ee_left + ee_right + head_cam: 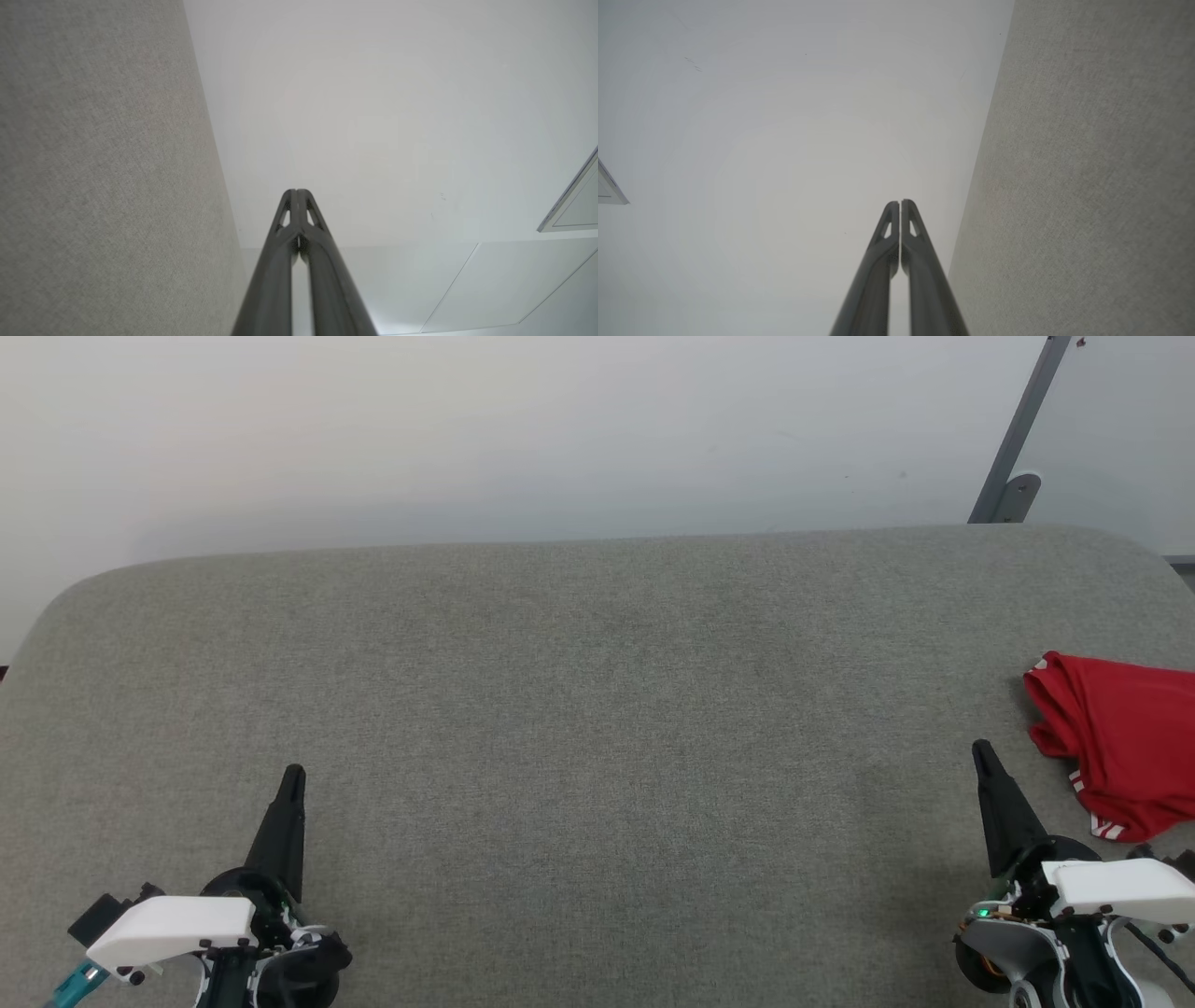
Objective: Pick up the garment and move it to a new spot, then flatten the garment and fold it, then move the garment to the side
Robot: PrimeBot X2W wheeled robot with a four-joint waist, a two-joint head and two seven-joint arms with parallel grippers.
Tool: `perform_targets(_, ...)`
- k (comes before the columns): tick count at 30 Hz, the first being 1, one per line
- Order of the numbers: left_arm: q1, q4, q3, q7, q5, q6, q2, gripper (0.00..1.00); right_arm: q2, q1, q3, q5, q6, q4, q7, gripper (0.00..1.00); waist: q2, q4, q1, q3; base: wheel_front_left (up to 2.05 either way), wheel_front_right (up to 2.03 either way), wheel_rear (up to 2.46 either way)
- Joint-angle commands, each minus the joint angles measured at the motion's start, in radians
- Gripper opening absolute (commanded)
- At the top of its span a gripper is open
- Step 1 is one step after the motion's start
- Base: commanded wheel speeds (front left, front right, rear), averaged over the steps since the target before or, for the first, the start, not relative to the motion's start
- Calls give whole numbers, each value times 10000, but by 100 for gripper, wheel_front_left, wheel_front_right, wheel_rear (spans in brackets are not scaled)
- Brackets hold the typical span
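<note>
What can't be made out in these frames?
- garment: head view, the picture's right edge cuts it off; full shape and sleeves unknown.
- grey post: head view, the top edge cuts it off.
- right gripper: head view, its base runs off the bottom edge.

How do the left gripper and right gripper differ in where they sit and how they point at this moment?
The left gripper sits at the head view's lower left, far from the garment; the right gripper sits at the lower right, close beside the garment but apart from it. The left gripper's tip leans rightward, the right gripper's leftward. Both are shut and empty over the grey fabric surface.
</note>
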Motion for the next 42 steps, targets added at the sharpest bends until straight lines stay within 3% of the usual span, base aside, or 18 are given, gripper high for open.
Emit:
perform_targets(1,-130,1,46,20,24,22,-21,0,-28,-46,11,41,0,17,25,0,0,0,0,0,0,0,0)
perform_targets(42,-135,1,79,61,58,22,-45,0,-28,-46,14,42,0,17,24,0,0,0,0,0,0,0,0)
